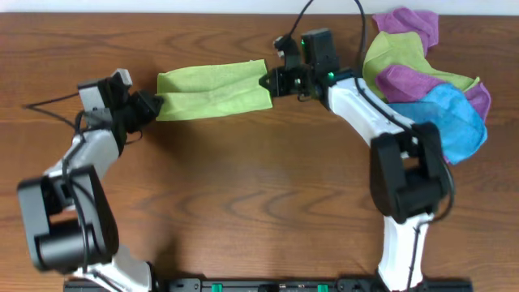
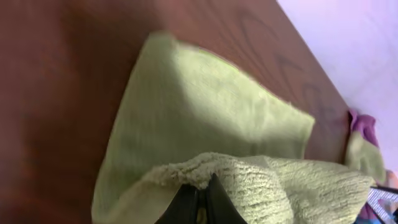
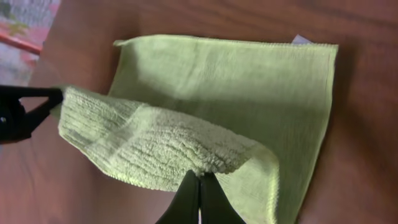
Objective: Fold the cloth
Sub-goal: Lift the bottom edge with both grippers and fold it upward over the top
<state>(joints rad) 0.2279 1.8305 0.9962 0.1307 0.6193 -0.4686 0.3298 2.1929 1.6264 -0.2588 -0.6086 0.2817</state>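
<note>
Front centre of table [image 1: 243, 195] bare: free passage. At the back, cloth [image 1: 215, 89] spans from left claw [image 1: 154, 105] to right claw [image 1: 266, 81]. Heap of cloths [image 1: 430, 89] lies just beside right arm [image 1: 357, 101].

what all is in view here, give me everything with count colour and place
lime-green square microfibre cloth: one, lime green, back middle of the table, one layer lifted over the other, pinched at both ends
purple microfibre cloths: at least two, purple, heaped at the back right
duller green cloth: one, yellow-green, among the purple ones
blue cloth: one, light blue, on the near side of that heap
brown wooden table: one, dark brown, under everything
left claw: one, black, shut on the lime cloth's left end
right claw: one, black, shut on its right end
</note>
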